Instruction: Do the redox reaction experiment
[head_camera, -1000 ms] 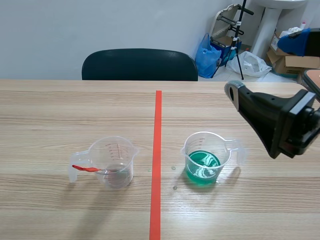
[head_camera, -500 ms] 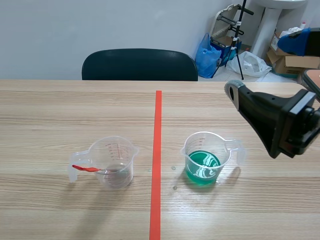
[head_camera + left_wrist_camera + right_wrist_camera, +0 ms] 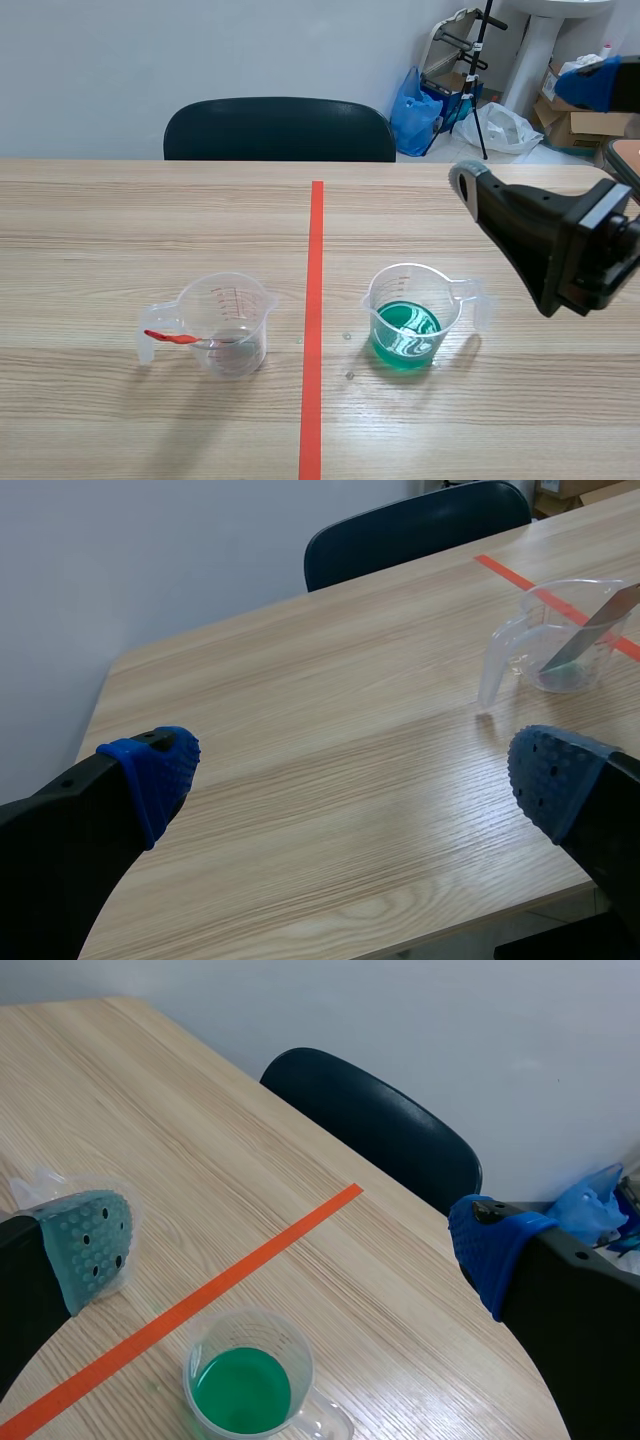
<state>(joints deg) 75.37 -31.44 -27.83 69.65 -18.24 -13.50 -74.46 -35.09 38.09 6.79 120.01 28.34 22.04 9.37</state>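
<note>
Comparing the past second, nothing is found moved. The right claw (image 3: 290,1245) is held wide open, raised toward the desk's (image 3: 90,240) right edge beside the measuring cup of green liquid (image 3: 405,322). The left claw (image 3: 355,775), also open, is kept well apart from the cup holding a red-handled spatula (image 3: 228,325). Pouring is judged not yet begun.

Right claw (image 3: 288,1243) hangs spread wide above the wooden bench (image 3: 180,1110), its grey-green pad (image 3: 92,1240) and blue pad (image 3: 487,1248) well apart. Under the gap stands a clear measuring cup (image 3: 300,1355) holding green liquid (image 3: 243,1392), just beside the orange-red tape line (image 3: 200,1298). A second clear cup (image 3: 35,1185) shows partly behind the grey-green pad. A dark chair (image 3: 375,1125) sits at the bench's far edge.
</note>
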